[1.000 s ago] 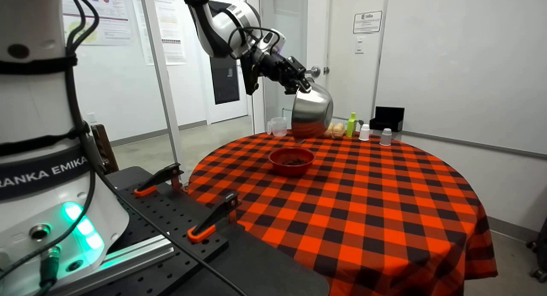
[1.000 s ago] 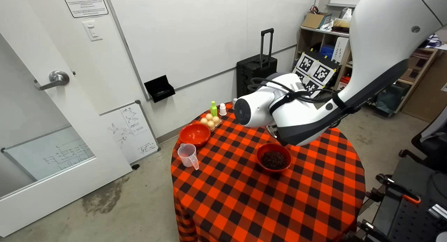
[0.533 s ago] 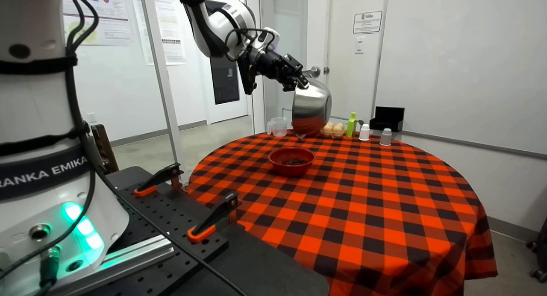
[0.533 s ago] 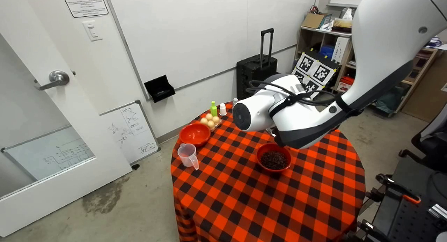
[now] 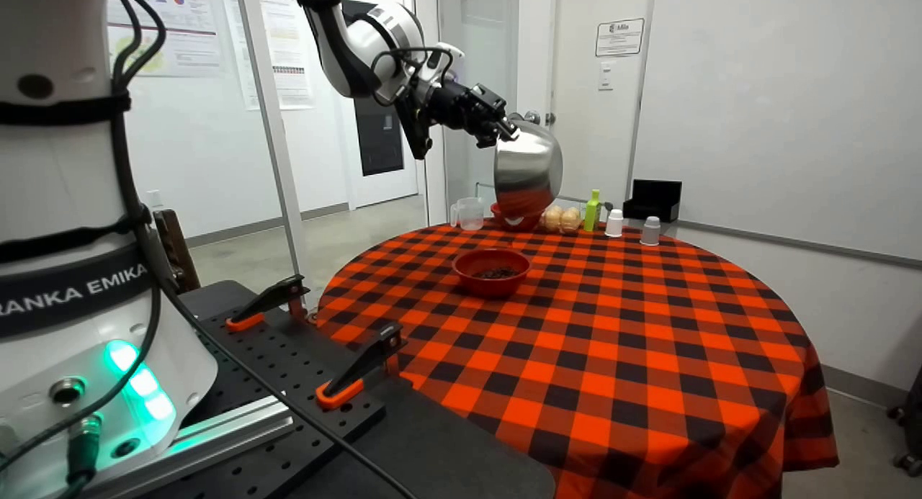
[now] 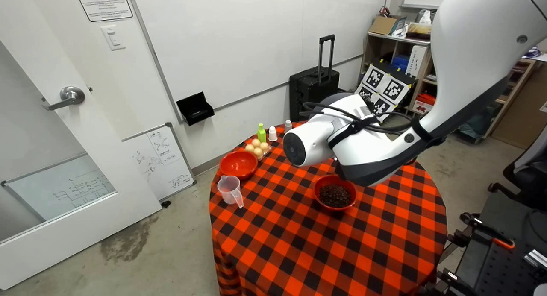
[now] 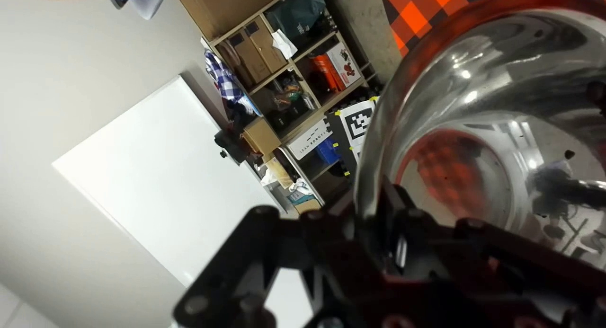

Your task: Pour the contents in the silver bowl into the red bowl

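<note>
Your silver bowl (image 5: 529,169) hangs tipped on its side, higher than the red bowl (image 5: 492,286)

Your claw (image 7: 371,209) is pinched down to the thickness of the silver bowl's rim, one finger inside and one outside, and it has hold of that rim. The tips are dark and blurred in the wrist view, but you can follow the metal running in between them.

The red bowl stands upright on the checked counter (image 5: 612,355), with small dark pieces (image 6: 335,196) lying in it. The silver bowl is above its level and not touching it; whether it is straight overhead you cannot tell, since your arm (image 6: 369,148) hides nearly all of it in an exterior view. Looking into the silver bowl from the wrist, you see shiny metal with a few dark specks.

Well apart from the red bowl, near the counter's edge, you have a second red bowl (image 6: 238,164), a clear jug (image 6: 230,190), pale egg-like rounds (image 6: 257,149) in a clear pack, a green bottle (image 6: 261,134), a white container (image 6: 272,134) and a grey container (image 6: 288,126).
</note>
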Robot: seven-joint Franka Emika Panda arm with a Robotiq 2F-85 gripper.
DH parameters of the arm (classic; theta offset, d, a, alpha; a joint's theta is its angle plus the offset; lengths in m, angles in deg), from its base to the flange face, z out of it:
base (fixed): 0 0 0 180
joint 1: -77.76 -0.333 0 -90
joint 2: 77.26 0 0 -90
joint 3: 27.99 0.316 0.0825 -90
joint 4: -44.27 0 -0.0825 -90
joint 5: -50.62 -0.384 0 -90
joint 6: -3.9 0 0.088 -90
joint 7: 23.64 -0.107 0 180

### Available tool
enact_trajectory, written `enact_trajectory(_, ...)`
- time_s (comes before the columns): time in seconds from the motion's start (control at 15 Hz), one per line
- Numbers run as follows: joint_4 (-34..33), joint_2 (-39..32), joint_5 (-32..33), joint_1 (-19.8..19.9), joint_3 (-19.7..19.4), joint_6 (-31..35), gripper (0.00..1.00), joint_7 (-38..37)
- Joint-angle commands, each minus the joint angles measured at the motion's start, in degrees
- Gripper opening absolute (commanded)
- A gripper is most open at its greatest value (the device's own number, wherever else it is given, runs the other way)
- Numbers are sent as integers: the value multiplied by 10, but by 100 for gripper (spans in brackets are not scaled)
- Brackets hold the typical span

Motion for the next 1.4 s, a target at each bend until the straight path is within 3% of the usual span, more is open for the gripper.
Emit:
enact_trajectory(0.0,17,17,19,-6,6,-30,2,-30)
enact_trajectory(0.8,13,16,32,-8,14,-78,2,-81)
enact_trajectory(0.93,12,7,56,-17,11,-104,2,-117)
enact_trajectory(1.33,16,-2,63,-23,28,-152,2,-133)
